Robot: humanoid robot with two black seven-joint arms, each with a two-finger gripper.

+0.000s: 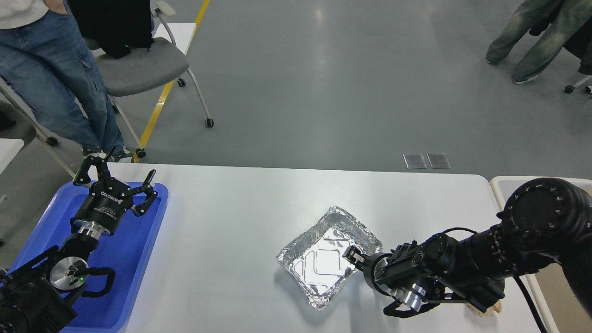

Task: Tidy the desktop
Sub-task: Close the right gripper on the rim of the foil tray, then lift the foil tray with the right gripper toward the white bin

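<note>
The white desktop (231,240) fills the lower part of the head view. A crinkled silver foil tray (323,259) lies on it right of centre, empty. My right gripper (352,255) reaches in from the right and sits at the foil tray's right rim, with one dark finger over the rim. The other finger is hidden, so I cannot tell whether it grips the rim. My left gripper (124,175) is open and empty, held above the far end of a blue plastic tray (138,259) at the left.
A beige white-rimmed bin (497,187) stands at the table's right edge, mostly behind my right arm. A small tan object (490,311) peeks out under that arm. Beyond the table are a grey wheeled chair (138,69) and people standing.
</note>
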